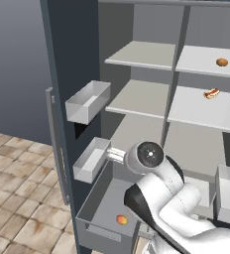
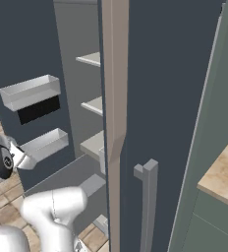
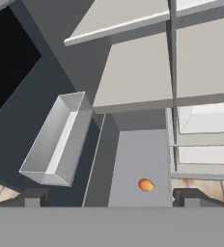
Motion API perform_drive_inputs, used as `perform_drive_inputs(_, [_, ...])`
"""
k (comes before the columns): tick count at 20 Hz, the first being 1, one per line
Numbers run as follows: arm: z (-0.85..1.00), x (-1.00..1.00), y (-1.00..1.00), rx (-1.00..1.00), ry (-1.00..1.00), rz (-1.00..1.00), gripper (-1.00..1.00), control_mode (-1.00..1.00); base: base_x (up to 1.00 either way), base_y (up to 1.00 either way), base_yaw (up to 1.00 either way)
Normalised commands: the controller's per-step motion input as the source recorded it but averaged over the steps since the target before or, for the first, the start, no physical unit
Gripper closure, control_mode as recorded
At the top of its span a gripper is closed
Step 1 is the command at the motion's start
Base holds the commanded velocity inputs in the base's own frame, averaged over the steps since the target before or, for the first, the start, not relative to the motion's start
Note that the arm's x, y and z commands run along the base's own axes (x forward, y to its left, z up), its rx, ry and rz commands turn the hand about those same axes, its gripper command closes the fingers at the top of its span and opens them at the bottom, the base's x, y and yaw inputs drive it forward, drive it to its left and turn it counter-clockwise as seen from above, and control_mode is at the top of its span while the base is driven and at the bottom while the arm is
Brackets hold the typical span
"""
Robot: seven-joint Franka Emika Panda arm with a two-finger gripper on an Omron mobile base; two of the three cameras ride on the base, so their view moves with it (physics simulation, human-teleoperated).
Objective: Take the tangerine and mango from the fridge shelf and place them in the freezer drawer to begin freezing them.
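While the mango [image 1: 121, 219] lies in the freezer drawer [image 1: 99, 198], your fingers [image 3: 34, 198] stand wide apart, holding nothing. The tangerine [image 1: 222, 62] waits on the upper right shelf [image 1: 206, 62], above the hot dog [image 1: 211, 93]. Reaching up, you risk clipping the door bins [image 1: 89, 159]. Tiled floor [image 1: 18, 208] lies left.
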Motion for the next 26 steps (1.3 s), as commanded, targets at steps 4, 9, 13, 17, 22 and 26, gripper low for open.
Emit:
perform_drive_inputs(4, [1.0,-0.33,-0.8,0.0,0.0,-0.02,-1.0,-1.0,0.0,0.0,0.0])
perform_drive_inputs(9, [0.55,-0.23,-0.89,0.02,0.03,-0.04,-1.0,-1.0,0.0,0.0,0.0])
perform_drive_inputs(13, [0.0,0.0,-0.05,0.0,0.0,-0.04,-1.0,-1.0,0.0,0.0,0.0])
perform_drive_inputs(17, [0.0,0.0,0.0,0.0,0.0,0.0,-1.0,-1.0,0.0,0.0,0.0])
perform_drive_inputs(22, [0.0,0.0,0.0,0.0,0.0,0.0,-1.0,-1.0,0.0,0.0,0.0])
perform_drive_inputs(26, [0.0,0.0,0.0,0.0,0.0,0.0,-1.0,-1.0,0.0,0.0,0.0])
